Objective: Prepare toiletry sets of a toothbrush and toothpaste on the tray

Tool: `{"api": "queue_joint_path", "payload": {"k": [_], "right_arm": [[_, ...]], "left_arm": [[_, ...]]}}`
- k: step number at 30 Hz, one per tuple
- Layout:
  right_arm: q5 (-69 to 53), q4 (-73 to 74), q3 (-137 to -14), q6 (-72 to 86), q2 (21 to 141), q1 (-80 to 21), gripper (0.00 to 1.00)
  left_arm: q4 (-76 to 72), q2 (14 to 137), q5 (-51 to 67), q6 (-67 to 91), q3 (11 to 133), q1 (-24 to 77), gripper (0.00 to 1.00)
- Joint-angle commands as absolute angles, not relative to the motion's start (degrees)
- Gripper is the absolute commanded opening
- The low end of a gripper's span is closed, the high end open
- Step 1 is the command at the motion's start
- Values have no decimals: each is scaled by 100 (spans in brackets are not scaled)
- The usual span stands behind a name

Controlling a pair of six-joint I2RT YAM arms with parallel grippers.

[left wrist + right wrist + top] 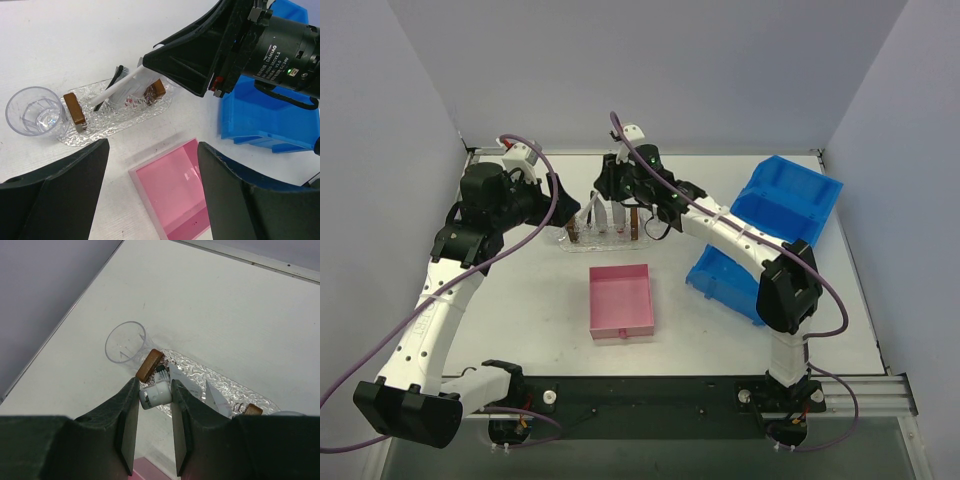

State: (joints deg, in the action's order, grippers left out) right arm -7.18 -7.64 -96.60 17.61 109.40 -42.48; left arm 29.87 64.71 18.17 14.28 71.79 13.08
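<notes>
Clamping toothbrush (152,396), right claw (154,388) above tray (200,377) between blocks (75,109); left claw (152,150) spread.

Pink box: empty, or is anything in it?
Empty. In the top view the pink box shows only bare pink floor; the part seen from the left wrist is bare too.

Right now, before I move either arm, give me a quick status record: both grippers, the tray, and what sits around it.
left gripper: open, empty, hovering on the near side of the tray
right gripper: shut on the white toothbrush, above the tray
tray: two brown blocks upright, toothpaste tubes between them
clear cup: upright, empty, at one end of the tray
pink box: nearer the arms than the tray, nothing visible inside
blue bins: right of the tray
</notes>
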Motion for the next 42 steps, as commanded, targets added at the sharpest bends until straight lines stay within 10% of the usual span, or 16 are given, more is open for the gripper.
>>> {"api": "queue_joint_path", "payload": {"k": [1,42], "right_arm": [[-571,-1195,-9633,1609,10951,-4342,0],[-35,-1415,-9070,1459,10960,-4562,1]], "left_arm": [[2909,6381,1793,1318,7198,1310,82],[2927,6398,1802,1301,7190,1310,82]]}}
